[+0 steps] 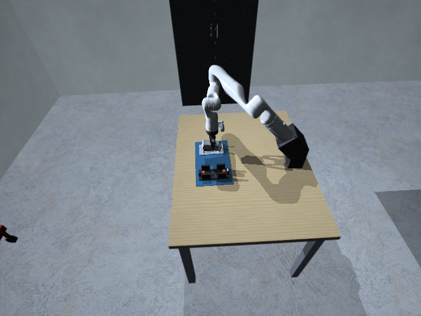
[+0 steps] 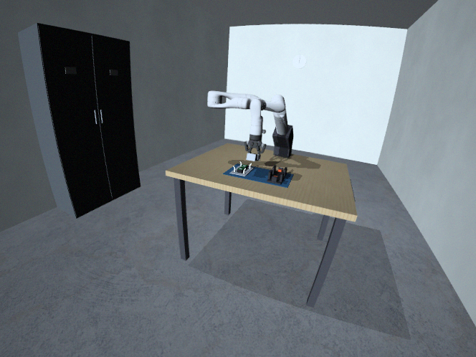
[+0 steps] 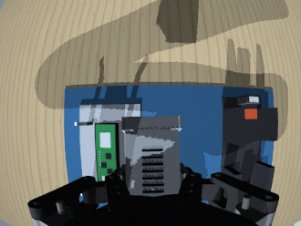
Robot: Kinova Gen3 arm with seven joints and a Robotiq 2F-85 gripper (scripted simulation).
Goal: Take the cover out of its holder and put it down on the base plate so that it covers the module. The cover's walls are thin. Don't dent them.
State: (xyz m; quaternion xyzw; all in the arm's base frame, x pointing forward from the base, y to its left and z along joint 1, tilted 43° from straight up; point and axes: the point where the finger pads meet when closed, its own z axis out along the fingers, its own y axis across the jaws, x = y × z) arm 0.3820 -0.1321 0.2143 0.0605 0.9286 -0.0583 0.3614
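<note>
My gripper (image 3: 152, 172) is shut on the grey cover (image 3: 150, 156), a thin-walled box with vent slots, and holds it in the air above the blue mat (image 1: 213, 164). In the exterior view the cover (image 2: 251, 156) hangs a little above and to the right of the base plate (image 2: 241, 170). The green module (image 3: 105, 149) sits on the light grey base plate (image 3: 88, 138), just left of the cover in the wrist view and partly hidden by my gripper. The black holder (image 3: 249, 138) with an orange mark stands empty on the right of the mat; it also shows in the top view (image 1: 213, 172).
Thin upright posts (image 2: 246, 165) stand at the base plate's corners. The arm's black pedestal (image 1: 293, 148) stands at the table's far right. A black cabinet (image 2: 78, 115) stands away from the table.
</note>
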